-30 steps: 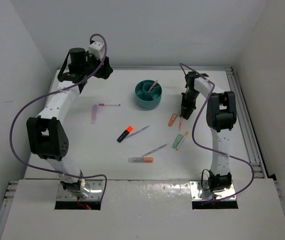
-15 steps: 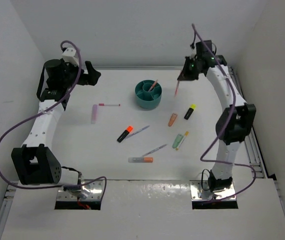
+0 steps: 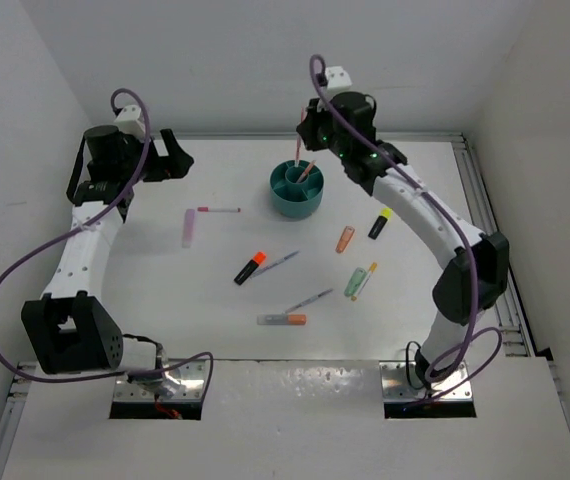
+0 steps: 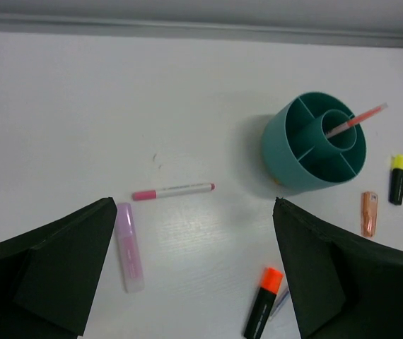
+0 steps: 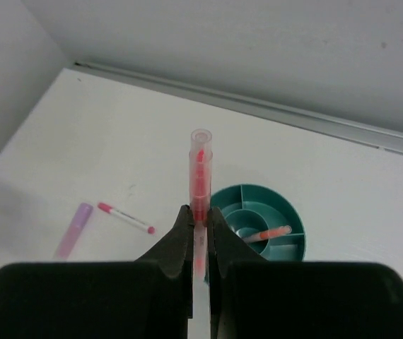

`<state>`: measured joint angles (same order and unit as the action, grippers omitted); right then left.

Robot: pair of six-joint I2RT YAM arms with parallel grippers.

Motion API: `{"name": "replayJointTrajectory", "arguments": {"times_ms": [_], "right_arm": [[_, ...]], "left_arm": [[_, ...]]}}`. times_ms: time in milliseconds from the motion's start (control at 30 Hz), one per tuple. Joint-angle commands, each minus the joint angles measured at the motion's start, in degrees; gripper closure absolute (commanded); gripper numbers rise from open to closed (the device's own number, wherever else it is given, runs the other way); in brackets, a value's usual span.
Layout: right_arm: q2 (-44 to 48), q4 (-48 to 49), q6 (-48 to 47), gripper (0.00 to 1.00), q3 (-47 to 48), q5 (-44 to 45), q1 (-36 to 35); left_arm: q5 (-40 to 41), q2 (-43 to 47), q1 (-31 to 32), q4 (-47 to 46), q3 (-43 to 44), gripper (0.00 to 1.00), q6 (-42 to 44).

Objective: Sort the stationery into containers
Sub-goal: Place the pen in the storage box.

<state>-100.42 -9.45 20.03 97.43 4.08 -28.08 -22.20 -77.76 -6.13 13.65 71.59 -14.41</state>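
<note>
Pinching one pink pen [image 5: 200, 169], the right gripper [image 5: 199, 212] hangs near the one teal cup [image 3: 295, 207], top centre; left gripper [image 4: 194, 208] gapes empty, upper left.

The round teal cup [image 3: 277, 196], split into a centre tube and ring compartments, stands upright with one orange-pink pen [image 3: 308, 170] leaning in its centre tube. A translucent pink pen [image 5: 200, 166] is pinched in the right tool [image 5: 200, 215] near the cup. Left of the cup lie a thin pink pen [image 3: 218, 210] and a lilac marker [image 3: 188, 229]. A black-orange marker [image 3: 250, 268], grey pen [image 3: 279, 262], orange marker [image 3: 345, 239], black-yellow marker [image 3: 379, 223] and green marker [image 3: 355, 283] lie scattered flat, nearer the front.
</note>
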Motion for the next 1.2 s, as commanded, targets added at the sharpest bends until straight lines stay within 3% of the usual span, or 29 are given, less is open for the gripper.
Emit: {"name": "replayJointTrajectory", "arguments": {"times_ms": [0, 267, 500, 700, 1067, 1133, 1167], "right_arm": [[-2.31, 12.25, -5.34, 1.00, -4.17, 6.91, -1.19], [-6.36, 22.19, -8.87, 1.00, -8.04, 8.49, -0.76], [-10.14, 24.66, -7.82, 1.00, -9.36, 6.74, 1.35], [-10.85, 26.50, -6.24, 1.00, -13.58, 3.31, 1.71], [-11.29, 28.53, -3.25, 1.00, -17.27, 2.34, 0.83], [-10.76, 27.48, -2.98, 0.72, -17.36, 2.25, 0.65], [-10.41, 26.86, -2.81, 0.49, -17.45, 1.82, 0.65]], "left_arm": [[-2.42, 1.81, -1.08, 3.41, 1.63, 0.00, 1.75], [-0.31, 6.83, -0.81, -0.38, -3.21, 0.00, 3.69], [1.89, 6.65, 0.85, 2.25, -3.47, 0.01, 5.71], [2.60, 8.15, 2.35, 1.82, -7.25, 0.08, 8.79], [1.89, 11.48, 4.11, 3.93, -11.65, 0.10, 13.62], [0.84, 12.19, 4.20, 4.10, -12.44, 0.09, 14.15], [-0.81, 12.45, 4.28, 4.45, -12.44, 0.07, 16.85]]}}
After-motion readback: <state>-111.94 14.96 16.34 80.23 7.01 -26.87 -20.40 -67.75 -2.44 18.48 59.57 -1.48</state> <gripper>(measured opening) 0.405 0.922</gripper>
